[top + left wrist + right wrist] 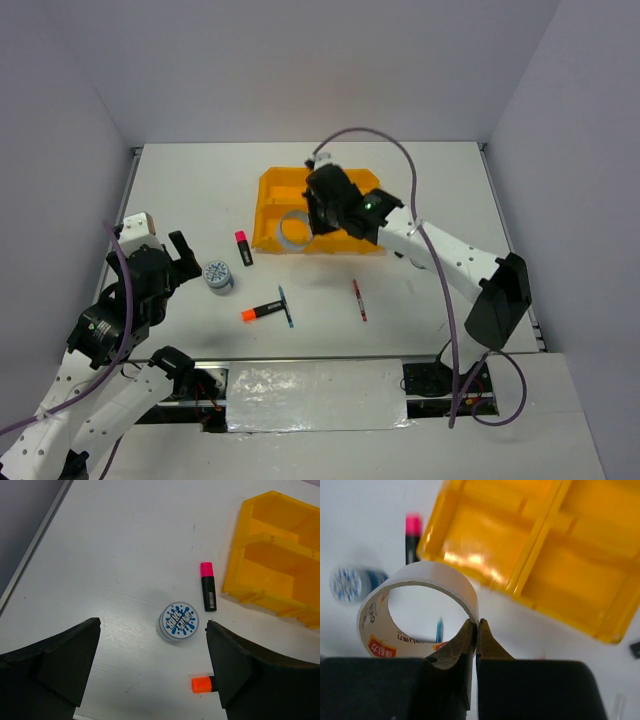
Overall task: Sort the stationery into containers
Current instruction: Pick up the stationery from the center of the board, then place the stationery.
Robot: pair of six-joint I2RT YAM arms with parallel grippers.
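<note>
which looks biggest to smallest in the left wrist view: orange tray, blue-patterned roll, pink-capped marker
1. orange tray, though partly cut off
2. blue-patterned roll
3. pink-capped marker, slightly longer than the roll but much thinner

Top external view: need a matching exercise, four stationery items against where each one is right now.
Items
1. white tape ring
2. pink-capped marker
3. red pen
4. patterned roll

Places
A. lying right of the blue pen, apart from it
B. pinched in the right gripper
C. lying in front of the open left gripper
D. lying just left of the tray

Pairs: 1-B, 2-D, 3-A, 4-C
</note>
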